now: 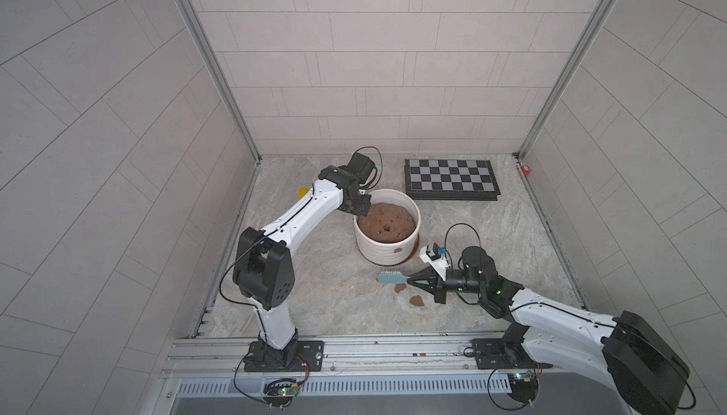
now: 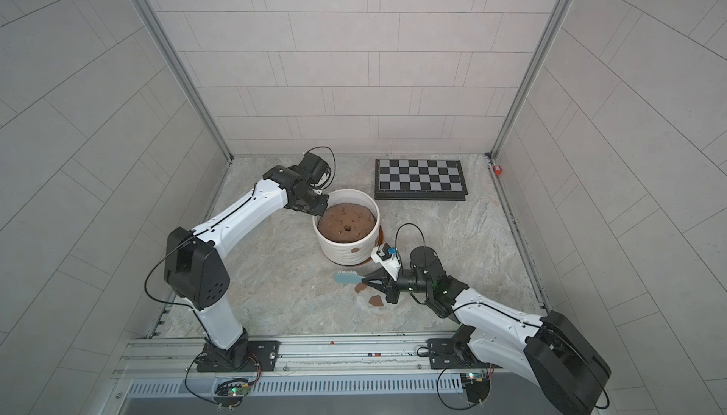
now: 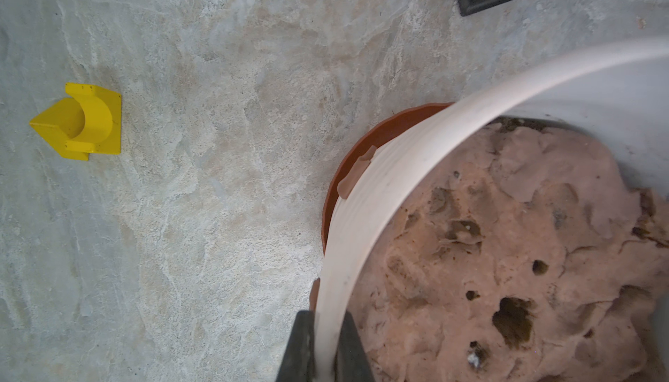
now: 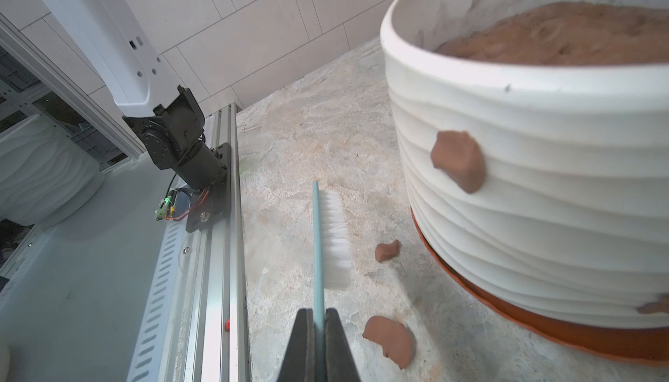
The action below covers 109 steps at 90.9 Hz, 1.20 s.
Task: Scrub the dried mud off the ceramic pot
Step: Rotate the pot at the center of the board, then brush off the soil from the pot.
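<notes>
The ceramic pot (image 4: 543, 199) shows a matt white finish — ribbed sides, smooth thick rim — with dull, clay-like flakes of dried mud (image 4: 458, 161) stuck on. Its soil mound (image 3: 506, 253) looks rough and pitted; the saucer (image 4: 543, 340) is smooth orange-brown. The brush (image 4: 335, 239) has a pale blue plastic back and white bristles, the desk (image 4: 307, 137) a mottled stone look, the rail (image 4: 221, 253) brushed metal.

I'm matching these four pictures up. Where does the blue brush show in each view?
In a top view: brush below centre, just right of middle, in the right gripper.
In a top view: brush below centre, just left of middle.
Left wrist: not in it.
Right wrist: lower middle, bristles toward the ceramic pot.
Shared landmark: the ceramic pot, in all four.
</notes>
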### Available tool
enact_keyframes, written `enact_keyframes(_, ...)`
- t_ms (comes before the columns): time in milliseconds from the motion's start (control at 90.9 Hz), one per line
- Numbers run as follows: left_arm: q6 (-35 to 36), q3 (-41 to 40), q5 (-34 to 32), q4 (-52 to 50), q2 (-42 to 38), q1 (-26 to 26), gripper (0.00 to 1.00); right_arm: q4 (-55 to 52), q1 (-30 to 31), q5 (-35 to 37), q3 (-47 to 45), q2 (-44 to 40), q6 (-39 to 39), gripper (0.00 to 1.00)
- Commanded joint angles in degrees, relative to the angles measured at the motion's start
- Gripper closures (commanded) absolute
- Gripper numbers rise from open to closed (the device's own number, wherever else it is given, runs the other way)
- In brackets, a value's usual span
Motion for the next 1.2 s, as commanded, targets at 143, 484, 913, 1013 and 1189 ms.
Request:
enact_keyframes(143,7.70,1.55,5.90,-3.17,2.13,0.41,1.00,-1.05,-0.17,-1.36,2.44,-1.74,-0.92,1.00)
enact_keyframes(484,14.68,3.06,6.76,-4.68,3.52,0.94,1.00,-8.73,-4.35,-2.59,8.08,-4.79,-4.54,1.00)
enact_keyframes(913,18.98,3.87,9.38,-6.20,4.36,1.04,1.00,-8.47,-8.61,0.77,10.46,-0.63,-5.46,1.00)
enact_keyframes(1013,19.00,3.84,9.11,-6.25,4.46,1.02,1.00,-7.99,-8.82,1.94,10.00,0.76,-5.51,1.00)
enact_keyframes(1189,18.93,3.96,9.66,-6.21,3.93,1.05,1.00,-6.43,-8.88,4.61,8.57,3.72,-5.79,1.00)
